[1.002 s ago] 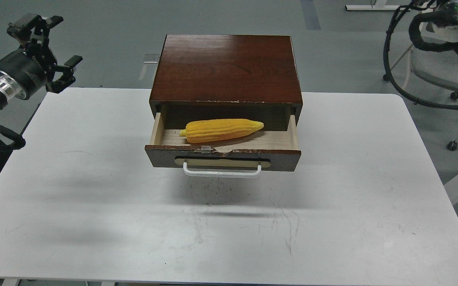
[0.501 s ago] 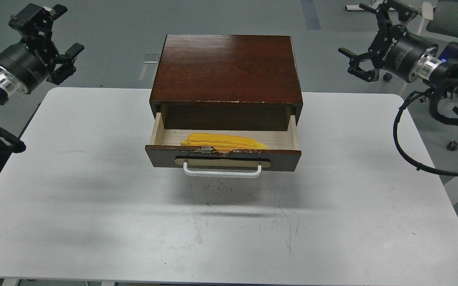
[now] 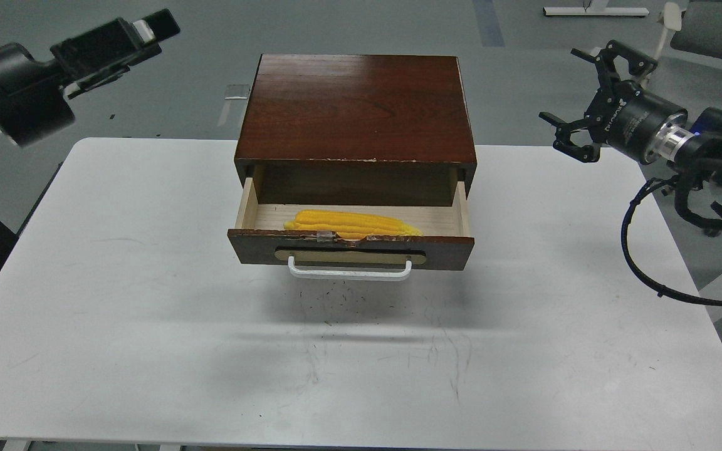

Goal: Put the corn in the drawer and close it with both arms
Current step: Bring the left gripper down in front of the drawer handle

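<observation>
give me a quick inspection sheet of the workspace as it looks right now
surface: white table, scuffed with dark marks in front of the cabinet.
job's things: corn lies inside the drawer against its front wall; drawer pulled open from the brown cabinet.
clutter: nothing seen on the table.
grippers: left end effector raised at far left, fingers not told apart; right end effector open, empty, beyond the table's right corner.
cables: black cable loops below the right arm.
surroundings: grey floor, chair at top right.

head view | high, facing forward-down | table [image 3: 148, 351] – cabinet [image 3: 355, 106] mid-range
</observation>
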Robot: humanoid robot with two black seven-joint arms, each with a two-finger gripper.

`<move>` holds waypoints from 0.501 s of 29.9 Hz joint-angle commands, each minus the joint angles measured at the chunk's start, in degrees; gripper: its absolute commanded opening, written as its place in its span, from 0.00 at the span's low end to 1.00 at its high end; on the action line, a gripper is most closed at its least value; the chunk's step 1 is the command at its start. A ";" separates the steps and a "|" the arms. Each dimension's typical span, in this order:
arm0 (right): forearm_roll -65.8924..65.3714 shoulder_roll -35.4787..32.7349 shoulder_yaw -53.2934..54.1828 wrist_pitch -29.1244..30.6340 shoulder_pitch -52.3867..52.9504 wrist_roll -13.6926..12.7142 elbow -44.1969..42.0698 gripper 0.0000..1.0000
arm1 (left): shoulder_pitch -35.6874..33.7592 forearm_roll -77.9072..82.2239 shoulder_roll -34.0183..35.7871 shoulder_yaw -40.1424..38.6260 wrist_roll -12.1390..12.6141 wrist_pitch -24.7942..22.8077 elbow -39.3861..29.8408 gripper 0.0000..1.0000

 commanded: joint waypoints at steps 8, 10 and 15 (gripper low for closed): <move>-0.03 0.36 -0.53 0.01 -2.33 -0.17 -0.16 0.97 | 0.61 29.93 -6.72 4.05 0.05 7.50 -6.53 0.00; -0.03 0.62 -0.36 -0.08 -2.33 -0.08 -0.33 0.97 | 1.75 37.58 -8.05 6.50 0.05 16.18 -6.53 0.00; -0.03 0.98 -0.44 -0.43 -2.51 -0.08 -1.65 0.97 | 3.42 55.09 -8.93 13.27 0.05 36.94 -6.53 0.00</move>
